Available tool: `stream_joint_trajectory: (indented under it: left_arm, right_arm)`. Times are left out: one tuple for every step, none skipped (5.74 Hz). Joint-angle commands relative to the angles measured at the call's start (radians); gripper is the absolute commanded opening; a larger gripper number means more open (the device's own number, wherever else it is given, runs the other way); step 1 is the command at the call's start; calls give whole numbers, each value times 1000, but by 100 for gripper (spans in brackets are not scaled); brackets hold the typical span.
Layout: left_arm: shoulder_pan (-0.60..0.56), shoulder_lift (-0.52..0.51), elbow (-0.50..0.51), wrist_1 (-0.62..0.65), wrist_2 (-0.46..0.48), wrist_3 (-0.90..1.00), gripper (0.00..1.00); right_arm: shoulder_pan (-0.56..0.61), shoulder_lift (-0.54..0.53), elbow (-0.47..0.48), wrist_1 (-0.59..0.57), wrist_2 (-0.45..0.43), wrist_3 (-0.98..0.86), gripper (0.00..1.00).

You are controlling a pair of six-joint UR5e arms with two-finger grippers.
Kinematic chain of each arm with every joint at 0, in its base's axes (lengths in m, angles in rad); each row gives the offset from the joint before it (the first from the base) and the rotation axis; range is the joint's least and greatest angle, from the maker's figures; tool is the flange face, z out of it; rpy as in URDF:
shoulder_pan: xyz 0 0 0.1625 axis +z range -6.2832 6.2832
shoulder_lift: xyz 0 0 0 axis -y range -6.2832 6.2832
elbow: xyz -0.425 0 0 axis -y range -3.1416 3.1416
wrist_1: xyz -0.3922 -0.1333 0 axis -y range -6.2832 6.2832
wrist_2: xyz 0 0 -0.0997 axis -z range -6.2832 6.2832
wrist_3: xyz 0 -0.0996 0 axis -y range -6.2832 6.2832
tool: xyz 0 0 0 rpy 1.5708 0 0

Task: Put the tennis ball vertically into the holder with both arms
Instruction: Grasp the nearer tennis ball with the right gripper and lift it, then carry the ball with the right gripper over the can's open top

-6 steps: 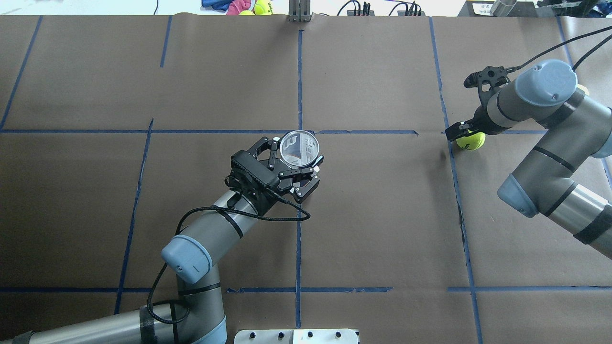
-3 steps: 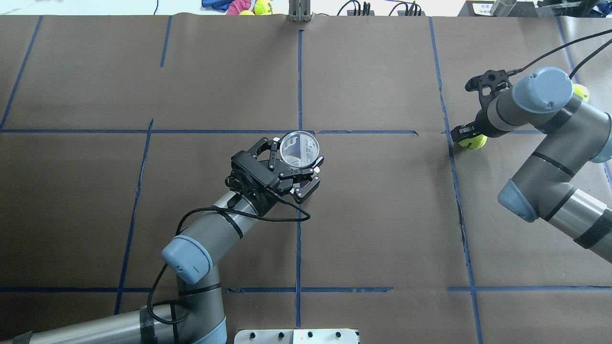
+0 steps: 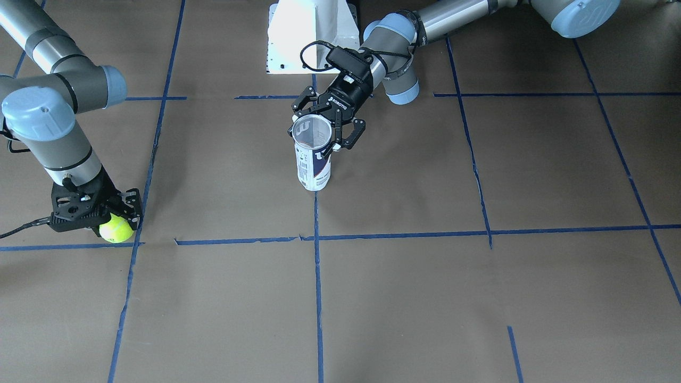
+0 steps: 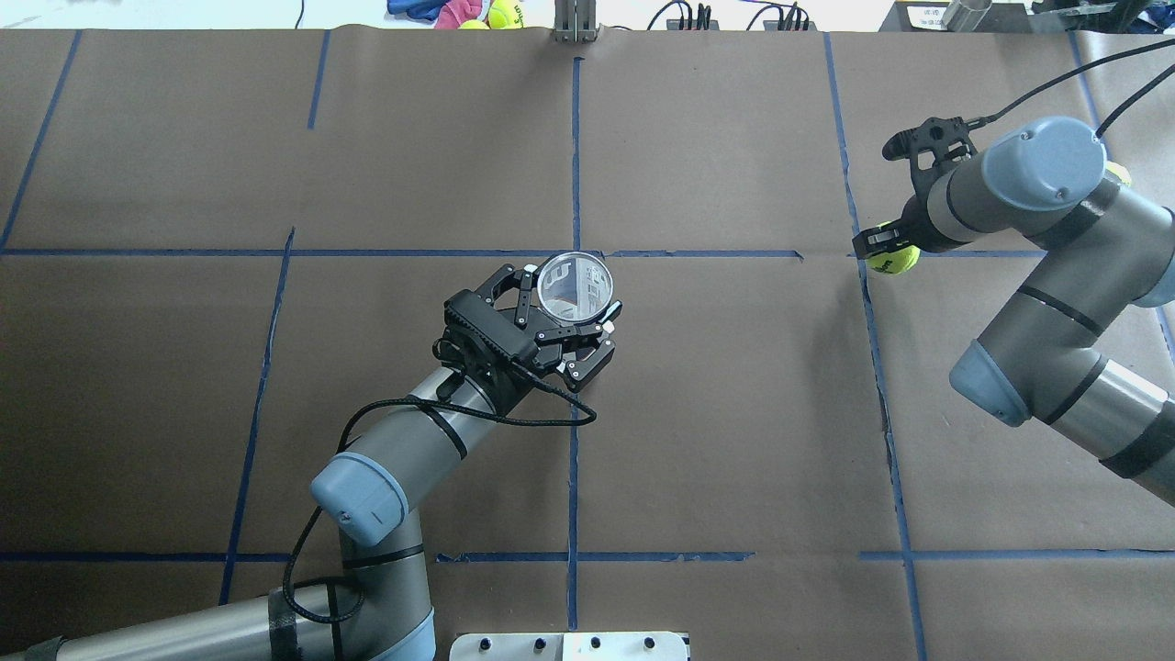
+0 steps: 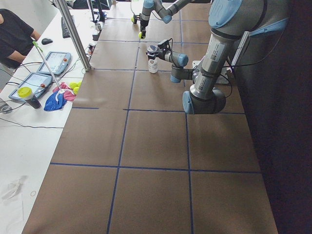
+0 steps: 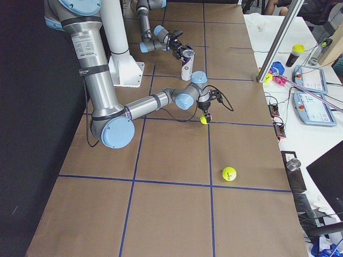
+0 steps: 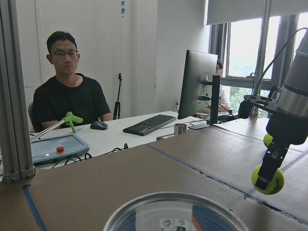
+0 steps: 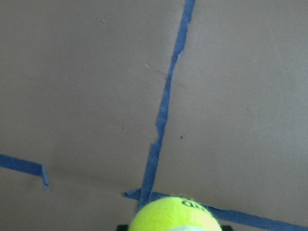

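The holder (image 4: 576,286), a clear can with a white and navy label, stands upright with its mouth up near the table's middle (image 3: 314,159). My left gripper (image 4: 565,303) is shut around it just below the rim (image 3: 324,127). My right gripper (image 4: 886,246) is shut on the tennis ball (image 4: 895,260) at the table's right, far from the can. The ball hangs between the fingers just above the paper (image 3: 116,229) (image 7: 268,179). It fills the bottom of the right wrist view (image 8: 174,215).
Brown paper with blue tape lines (image 4: 576,165) covers the table. A second ball (image 6: 229,173) lies on the paper by my right arm. The white pedestal base (image 3: 308,37) stands at the robot's side. Operators, screens and loose balls (image 4: 503,14) are past the far edge.
My right gripper has shifted a little left and toward the far side with the ball, which looks slightly raised. The left gripper and the can have not moved.
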Motion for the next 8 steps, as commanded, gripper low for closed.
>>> stream_joint_trajectory:
  left_arm:
    - [1, 0, 0, -1, 0, 0, 90]
    - [1, 0, 0, 0, 0, 0, 90]
    - [1, 0, 1, 0, 2, 0, 90]
    - [1, 0, 0, 0, 0, 0, 90]
    - [1, 0, 1, 0, 0, 0, 90]
    - [1, 0, 0, 0, 0, 0, 90]
    - [1, 2, 1, 0, 0, 0, 89]
    - [1, 2, 3, 0, 0, 0, 86]
  right_arm:
    - [-2, 142, 181, -193, 50, 158, 5]
    - [-34, 262, 235, -284, 87, 348, 5]
    - [-86, 313, 281, -283, 86, 480, 5]
    - [-142, 387, 275, -285, 77, 597, 6]
    - [-188, 422, 272, -285, 66, 662, 6]
    - [-219, 435, 268, -286, 40, 707, 6]
    - [-229, 438, 251, -286, 32, 707, 7]
    - [-238, 439, 242, -286, 9, 707, 8]
